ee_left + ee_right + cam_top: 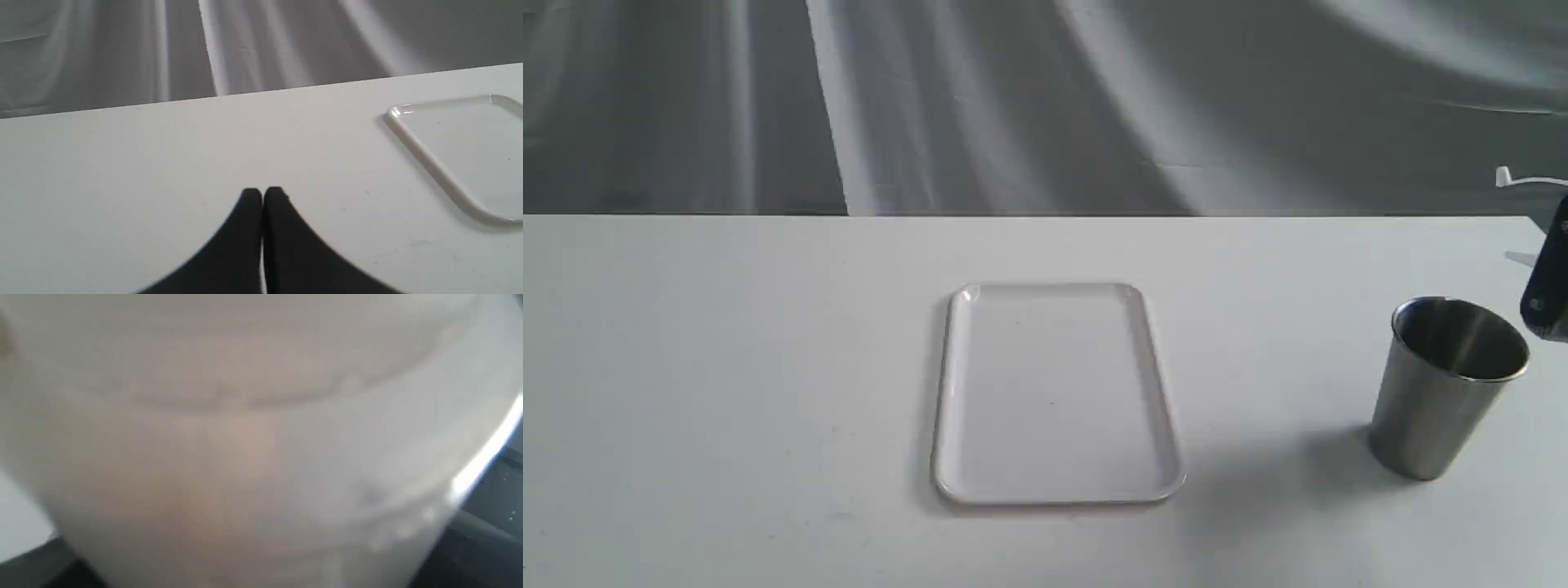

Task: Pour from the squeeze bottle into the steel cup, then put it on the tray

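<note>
The steel cup [1450, 388] stands upright on the white table at the right, and nothing shows inside it. The flat white tray [1055, 392] lies bare at the table's middle; its corner [457, 155] also shows in the left wrist view. The squeeze bottle [245, 449] fills the right wrist view as a blurred whitish wall with an amber tint, pressed between dark finger parts. Only a thin white piece of the bottle [1523, 180] pokes in at the exterior view's right edge. A dark part of my right gripper [1547, 282] shows just behind the cup. My left gripper [261, 192] hovers shut over bare table, left of the tray.
The white table [727, 367] ends at a straight far edge against a grey draped cloth backdrop [1013, 98]. The cup stands close to the table's right side.
</note>
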{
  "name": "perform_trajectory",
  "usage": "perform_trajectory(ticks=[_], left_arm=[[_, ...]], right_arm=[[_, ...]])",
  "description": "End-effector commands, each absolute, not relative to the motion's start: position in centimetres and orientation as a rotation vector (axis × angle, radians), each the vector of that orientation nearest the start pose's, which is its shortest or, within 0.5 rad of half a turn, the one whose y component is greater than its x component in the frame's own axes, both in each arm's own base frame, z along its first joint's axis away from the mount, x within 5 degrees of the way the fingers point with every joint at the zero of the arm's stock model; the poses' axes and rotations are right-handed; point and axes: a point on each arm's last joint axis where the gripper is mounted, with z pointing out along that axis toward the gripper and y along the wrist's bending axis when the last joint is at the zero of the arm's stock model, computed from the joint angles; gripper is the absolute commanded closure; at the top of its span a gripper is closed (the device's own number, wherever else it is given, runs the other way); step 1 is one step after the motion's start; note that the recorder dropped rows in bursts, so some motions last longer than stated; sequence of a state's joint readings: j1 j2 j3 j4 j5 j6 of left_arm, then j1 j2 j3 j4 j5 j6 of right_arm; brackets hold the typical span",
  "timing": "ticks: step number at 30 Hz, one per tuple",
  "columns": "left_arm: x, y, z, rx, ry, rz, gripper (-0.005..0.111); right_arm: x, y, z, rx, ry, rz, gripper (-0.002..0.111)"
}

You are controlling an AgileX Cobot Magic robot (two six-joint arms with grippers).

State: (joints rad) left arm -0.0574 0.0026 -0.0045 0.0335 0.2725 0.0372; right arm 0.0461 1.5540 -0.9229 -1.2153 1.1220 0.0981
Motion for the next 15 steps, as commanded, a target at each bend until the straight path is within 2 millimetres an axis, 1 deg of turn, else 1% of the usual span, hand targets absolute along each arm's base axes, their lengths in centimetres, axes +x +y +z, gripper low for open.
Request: perform_trajectory(ticks=[1,6,10,15], left_arm=[[5.5,-0.3,18.9,0.105,1.746,0.008,0.107],[5.5,-0.3,18.9,0.105,1.746,0.008,0.107],[5.5,-0.3,18.9,0.105,1.746,0.008,0.107],[5.5,-0.3,18.9,0.107,1.746,0.010,0.107]], right_arm=[[28.7,-6.5,24.7,-0.900,2.571,-1.675,0.086],[29.2,-6.5,23.2,-0.972,2.600,-1.692,0.086],[29.5,-6.6,23.2,-1.002,2.571,-1.739,0.086],[29.5,-6.6,23.2,-1.009,2.563,-1.751,0.086]])
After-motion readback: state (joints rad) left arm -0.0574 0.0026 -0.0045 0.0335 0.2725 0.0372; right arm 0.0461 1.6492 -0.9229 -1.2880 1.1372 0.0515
